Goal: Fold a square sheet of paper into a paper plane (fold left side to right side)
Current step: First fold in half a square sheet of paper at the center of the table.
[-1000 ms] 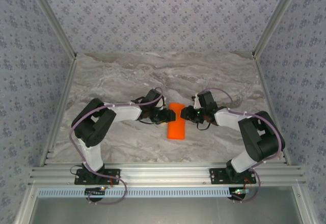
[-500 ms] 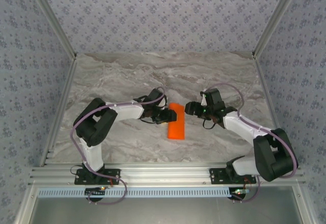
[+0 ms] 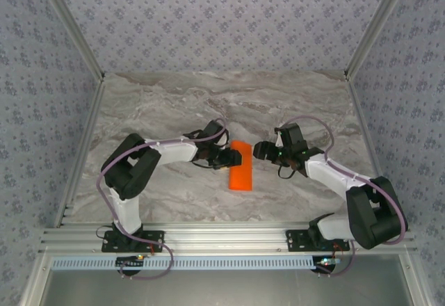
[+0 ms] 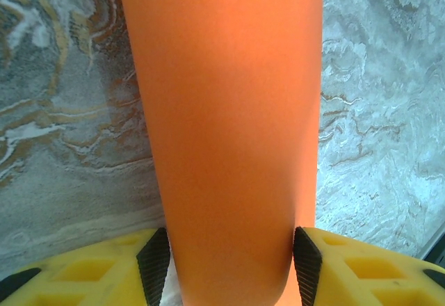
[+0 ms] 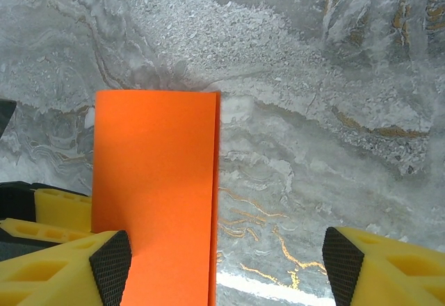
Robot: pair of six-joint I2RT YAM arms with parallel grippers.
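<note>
**Folded orange sheet lies mid-table between the grippers**

The square sheet of paper [image 3: 241,167], folded into a narrow orange rectangle, lies on the marble table [image 3: 174,104] at the centre of the top view. The left gripper [image 3: 234,158] meets its left edge. In the left wrist view its pads stand apart with the strip between them, touching both. I cannot tell whether they squeeze it. The right gripper [image 3: 258,149] sits just right of the sheet, fingers spread wide.
</note>
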